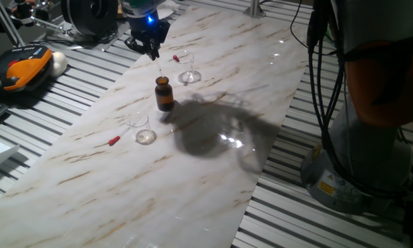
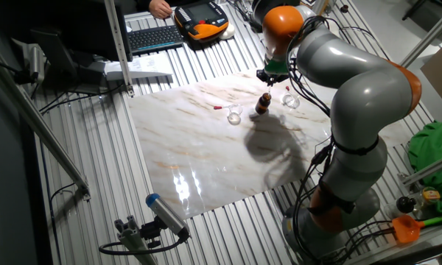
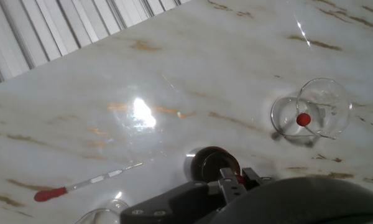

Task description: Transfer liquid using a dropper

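The black two-finger gripper (image 1: 151,49) pinches a thin glass dropper (image 1: 155,66) directly above the small amber glass bottle (image 1: 164,94), seemingly drawing liquid. Delivery into 1 clear glass beaker (image 1: 188,67) remains.

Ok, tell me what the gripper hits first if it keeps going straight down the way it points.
Most likely the open mouth of the brown bottle: the gripper hangs above it holding a dropper tip-down. Depth is unclear, so it may land slightly beside the neck.
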`<state>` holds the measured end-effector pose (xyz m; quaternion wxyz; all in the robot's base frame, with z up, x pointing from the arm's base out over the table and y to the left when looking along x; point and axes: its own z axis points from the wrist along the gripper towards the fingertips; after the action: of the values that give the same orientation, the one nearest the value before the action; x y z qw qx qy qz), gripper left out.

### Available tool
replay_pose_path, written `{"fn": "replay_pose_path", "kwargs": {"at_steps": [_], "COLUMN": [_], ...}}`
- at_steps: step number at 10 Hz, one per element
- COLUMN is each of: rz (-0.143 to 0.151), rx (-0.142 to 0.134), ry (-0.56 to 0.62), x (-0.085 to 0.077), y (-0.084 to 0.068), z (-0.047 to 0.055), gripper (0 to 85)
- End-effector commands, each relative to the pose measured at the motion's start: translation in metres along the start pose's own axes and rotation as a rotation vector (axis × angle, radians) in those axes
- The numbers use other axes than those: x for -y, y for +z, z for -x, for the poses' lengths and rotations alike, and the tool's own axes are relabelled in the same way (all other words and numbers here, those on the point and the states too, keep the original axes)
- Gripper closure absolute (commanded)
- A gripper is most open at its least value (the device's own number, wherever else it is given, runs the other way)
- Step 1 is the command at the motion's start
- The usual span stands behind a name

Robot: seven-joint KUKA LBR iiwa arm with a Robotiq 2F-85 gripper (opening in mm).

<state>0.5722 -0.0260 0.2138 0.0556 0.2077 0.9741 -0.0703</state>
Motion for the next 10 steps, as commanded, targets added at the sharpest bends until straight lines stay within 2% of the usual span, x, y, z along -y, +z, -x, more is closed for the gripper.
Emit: {"fn": "replay_pose_path", "kwargs": {"at_steps": [1,8,10], "rz": [-0.002,0.012,0.025], "rx": [0.002,0.025,0.020], "ry": [-0.002,-0.065,-0.085], "x": [0.0001,0.0001,0.0001], "y": [0.0000,0.0000,0.0000], "z": [0.0000,0.0000,0.0000], "gripper": [68.0,68.0,68.0]}}
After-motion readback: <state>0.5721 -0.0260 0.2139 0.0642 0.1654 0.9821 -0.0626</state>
